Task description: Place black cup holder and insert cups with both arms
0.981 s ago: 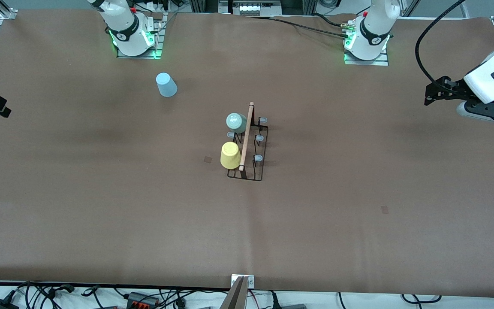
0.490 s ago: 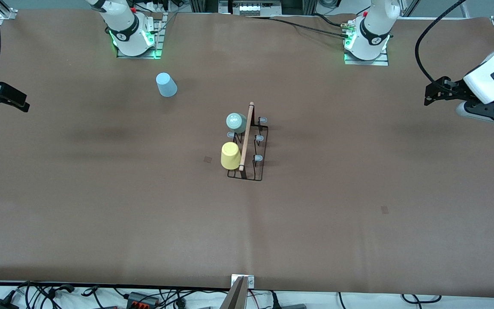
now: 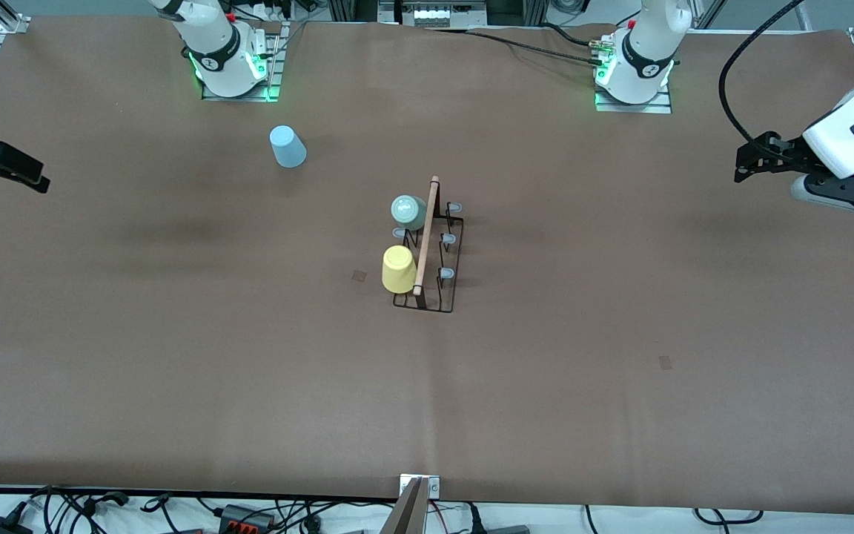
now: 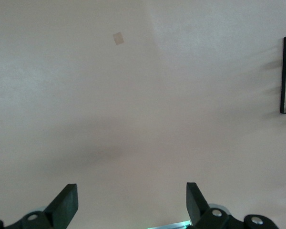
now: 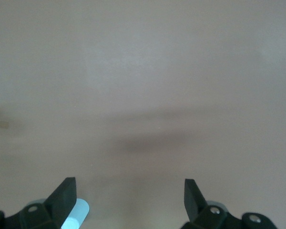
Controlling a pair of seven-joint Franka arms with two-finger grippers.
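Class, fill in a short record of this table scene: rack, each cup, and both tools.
rack: black cup holder upright at mid-table
mint-green cup: upside down on a rack peg
yellow cup: upside down on a rack peg, nearer the front camera
light blue cup: on the table, toward the right arm's base
left tool: open, empty
right tool: open, empty

A thin black wire rack [image 3: 427,291] topped by a pale wooden rod [image 3: 426,236] holds smooth plastic mint [image 3: 407,211] and yellow [image 3: 398,268] cups on a matt brown paper-like table cover [image 3: 175,334], a blue cup [image 3: 288,147] nearby.
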